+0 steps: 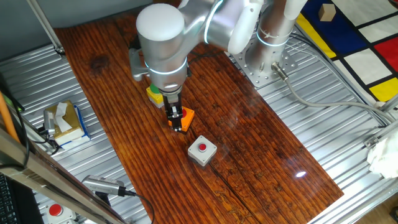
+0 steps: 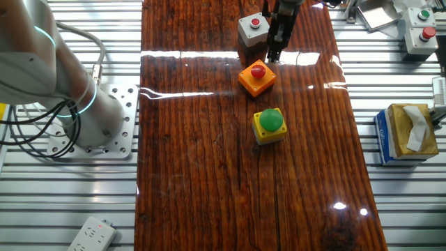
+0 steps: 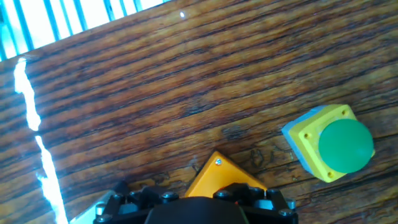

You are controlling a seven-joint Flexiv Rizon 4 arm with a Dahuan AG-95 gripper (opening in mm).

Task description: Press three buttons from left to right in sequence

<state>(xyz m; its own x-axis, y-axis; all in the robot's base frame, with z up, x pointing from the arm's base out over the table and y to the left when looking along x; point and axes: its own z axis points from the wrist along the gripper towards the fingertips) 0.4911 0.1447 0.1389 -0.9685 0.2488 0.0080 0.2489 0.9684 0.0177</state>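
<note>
Item: three square button boxes in a row on a dark wooden bench (image 2: 195,174); the end effector (image 1: 176,122) stands low over the middle one, an orange box with red cap (image 2: 257,77), its grip state not discernible in any view. A yellow box with green cap (image 2: 269,125) lies just beside it on one side; a grey box with red cap (image 1: 202,150) sits near on the other, untouched. Risk, as judged: the tip appears toward the orange box's edge, so an off-centre descent could miss the cap or shove the box, breaking the sequence.

Bright overhead light; white glare streaks on glossy wooden board (image 2: 209,139); hand view soft, bluish
</note>
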